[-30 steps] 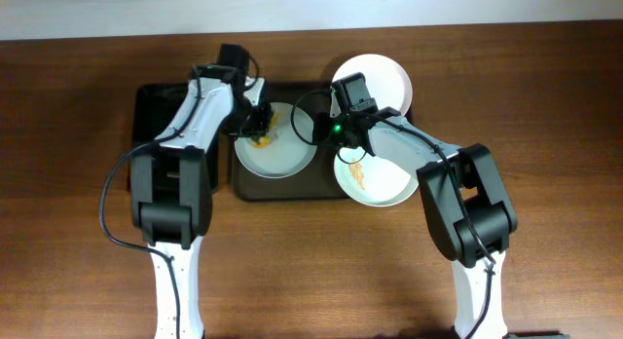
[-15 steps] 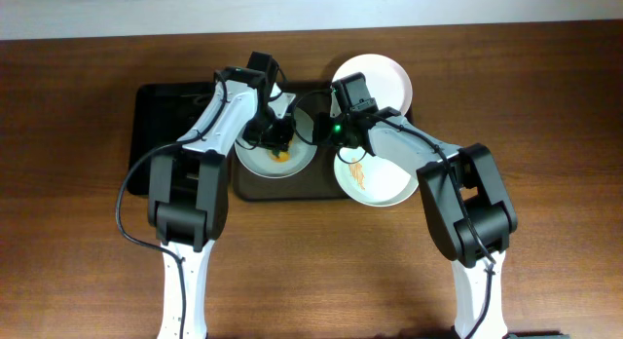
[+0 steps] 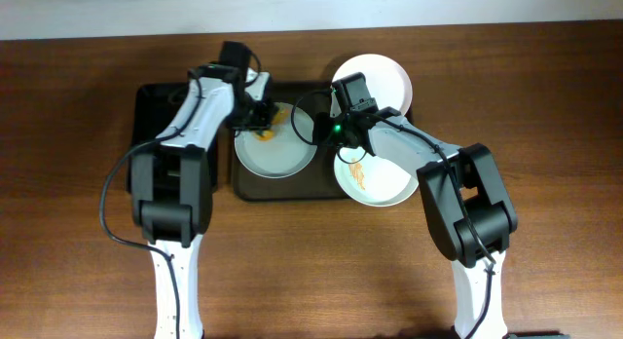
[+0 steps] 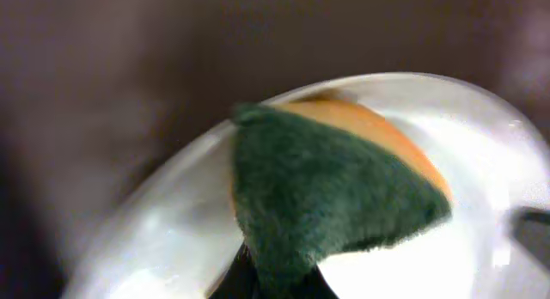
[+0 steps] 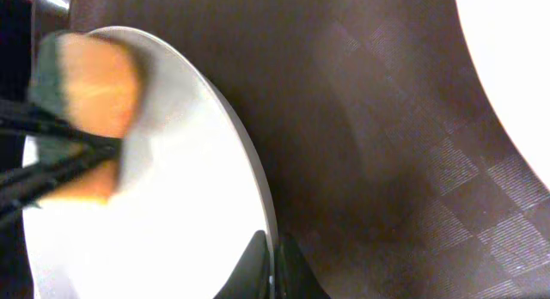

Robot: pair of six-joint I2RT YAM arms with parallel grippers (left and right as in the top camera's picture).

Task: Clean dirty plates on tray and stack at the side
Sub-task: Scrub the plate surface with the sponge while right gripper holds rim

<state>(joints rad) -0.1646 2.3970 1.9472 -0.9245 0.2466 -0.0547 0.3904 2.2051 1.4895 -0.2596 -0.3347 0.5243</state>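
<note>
Eyes on the plate under the sponge (image 3: 277, 156), sitting at nine o'clock on the brown tray (image 3: 282, 188). Its eleven o'clock edge is lost beneath the left arm (image 3: 195, 115). The left end effector (image 3: 261, 120) is pinching a green-and-orange sponge (image 4: 335, 196) flat against that plate. The left wrist view is badly blurred, and the fingers barely peek in at six o'clock, cut off by the picture's edge. The right end effector (image 5: 271, 269) is pressed together on the same plate's three o'clock rim, its fingers mostly out of picture too.

Up at one o'clock on the tray, a clean-looking plate (image 3: 380, 76) hangs over the rim, with part of it hidden by the right arm (image 3: 409, 139). Down at four o'clock sits a smeared plate (image 3: 384, 183), orange streak showing, overhanging the tray's near edge and partly covered by that same arm. The tray floor shows a faint checked texture in the right wrist view.

At nine o'clock beyond the brown tray lies a black tray (image 3: 156, 105), half covered by the left arm, so what it holds is hard to make out. Everything rests on a dark wooden desk (image 3: 545, 105) with visible grain. A pale strip (image 3: 311, 8) runs along twelve o'clock, and I cannot tell whether it is wall or floor.

The count: three plates, two trays, one sponge, two arms.
</note>
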